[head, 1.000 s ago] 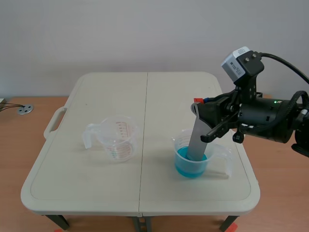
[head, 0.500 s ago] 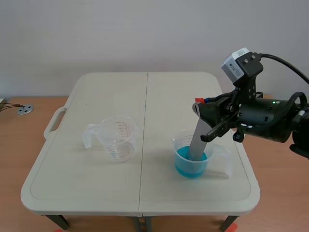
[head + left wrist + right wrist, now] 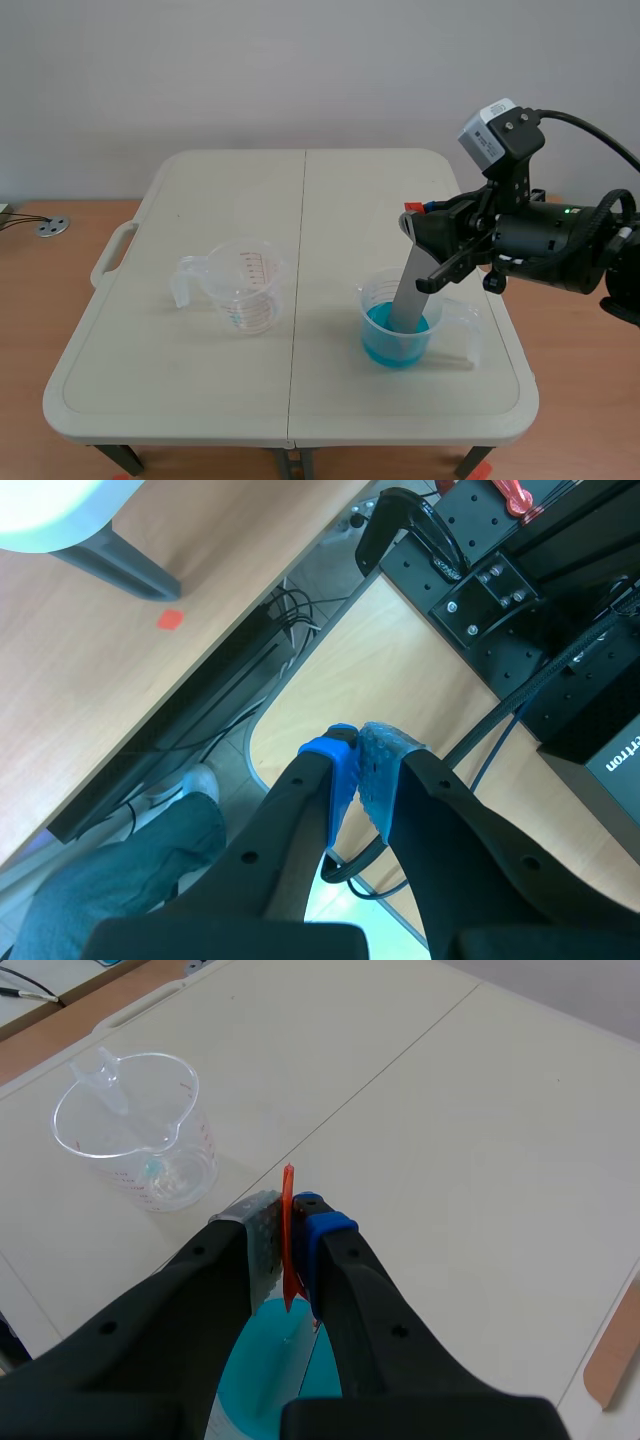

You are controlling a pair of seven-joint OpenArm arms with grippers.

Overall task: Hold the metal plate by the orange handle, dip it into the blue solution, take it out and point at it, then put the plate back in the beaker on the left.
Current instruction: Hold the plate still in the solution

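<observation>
Cream folding table (image 3: 180,390) in front of a plain wall carries the whole job. Near its right side the metal plate (image 3: 405,290) stands tilted in the beaker of blue solution (image 3: 385,345), lower end under the liquid, so the dip looks under way rather than finished. The right gripper (image 3: 290,1232) is clamped narrowly on the thin orange handle (image 3: 288,1182) at the plate's top end. Gripping there keeps its fingers above the liquid and lets the plate hang down into the cup. Well apart to the left stands the empty measuring beaker (image 3: 243,285), graduated in red, its mouth free to take the plate back later. The left gripper (image 3: 358,772) is off the table, above floor and cables, its pads pressed together on nothing; I judge it parked until the pointing step.
</observation>
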